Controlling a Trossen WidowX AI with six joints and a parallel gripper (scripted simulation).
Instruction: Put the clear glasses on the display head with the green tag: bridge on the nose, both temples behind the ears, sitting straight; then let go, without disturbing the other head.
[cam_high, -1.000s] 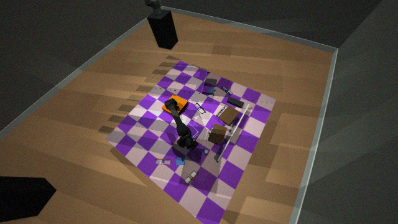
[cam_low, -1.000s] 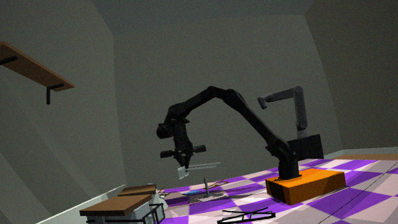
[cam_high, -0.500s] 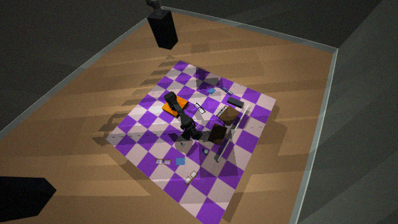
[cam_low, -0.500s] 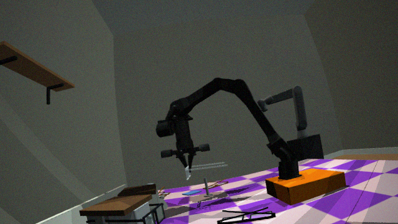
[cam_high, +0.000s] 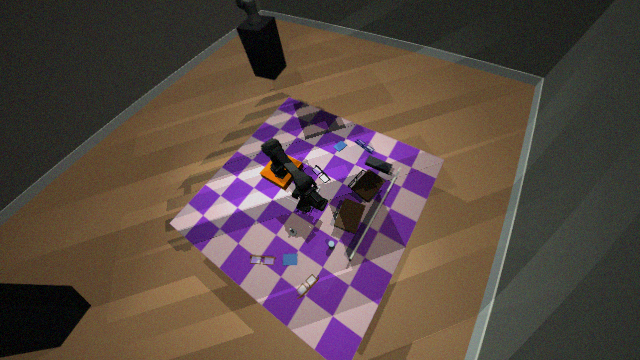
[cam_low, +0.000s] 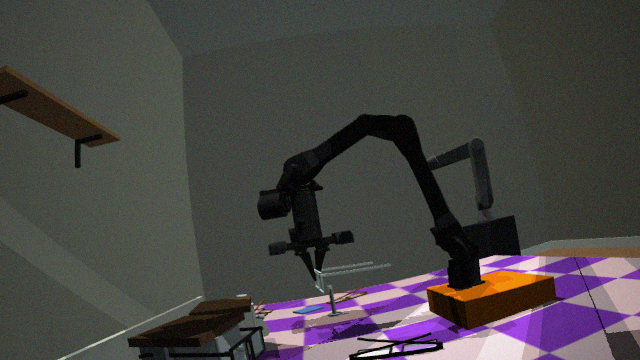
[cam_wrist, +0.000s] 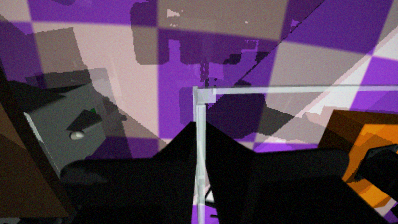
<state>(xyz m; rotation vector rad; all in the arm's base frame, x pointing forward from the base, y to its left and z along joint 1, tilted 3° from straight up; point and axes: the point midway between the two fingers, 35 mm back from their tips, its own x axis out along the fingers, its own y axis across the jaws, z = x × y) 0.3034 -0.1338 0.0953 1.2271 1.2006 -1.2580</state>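
Observation:
My gripper (cam_low: 315, 276) (cam_wrist: 198, 127) is shut on the clear glasses (cam_low: 356, 270) (cam_wrist: 300, 89) at their front frame, held up in the air. The temples stretch level toward the robot base. A head with a brown top (cam_high: 349, 216) (cam_low: 220, 303) stands ahead of the gripper; at the left of the wrist view its grey face (cam_wrist: 62, 120) is bare and carries a small green speck (cam_wrist: 93, 110). The other head (cam_high: 367, 185) (cam_low: 185, 330) wears black-framed glasses (cam_low: 245, 345). In the top view the arm hides the fingertips.
A thin upright stand (cam_high: 293, 231) (cam_low: 332, 301) is near the gripper. A long pale rail (cam_high: 375, 215) runs behind the heads. Black glasses (cam_high: 321, 174) (cam_low: 397, 348), brown glasses (cam_high: 269, 260), a blue cloth (cam_high: 290, 259), a small cup (cam_high: 331, 244) and a black case (cam_high: 378, 164) lie around.

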